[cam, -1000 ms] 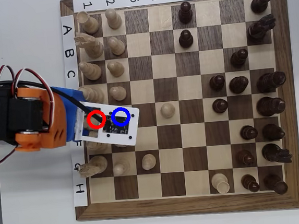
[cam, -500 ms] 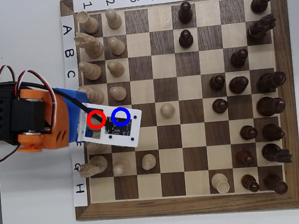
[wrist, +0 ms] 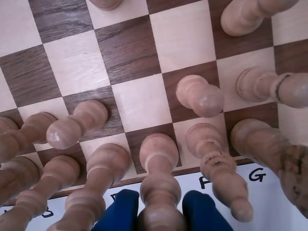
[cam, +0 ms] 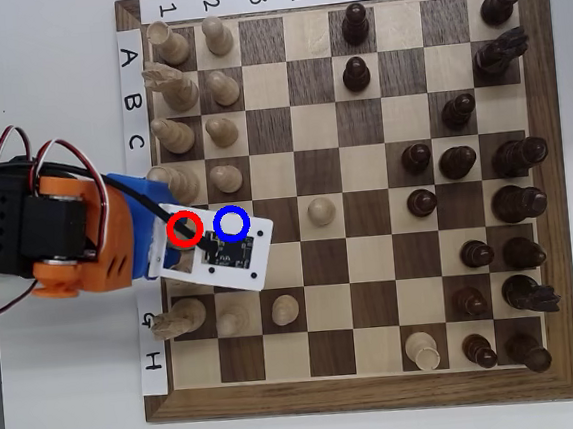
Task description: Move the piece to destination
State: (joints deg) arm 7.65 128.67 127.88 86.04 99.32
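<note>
Wrist view: blue fingers flank the piece, still closing around its upper stem; its long axis runs straight out from between them; destination lies just ahead.

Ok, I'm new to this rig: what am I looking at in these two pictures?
One small orange and black robot arm reaches over a wooden chessboard. The overhead view looks straight down; the wrist view rides on the arm, looking past its blue gripper. Pale pieces stand at the overhead view's left, dark ones at its right. The blue fingers flank a tall pale piece; whether they grip it, I cannot tell. The drawn blue ring marks the destination square, which the arm's white plate covers.
</note>
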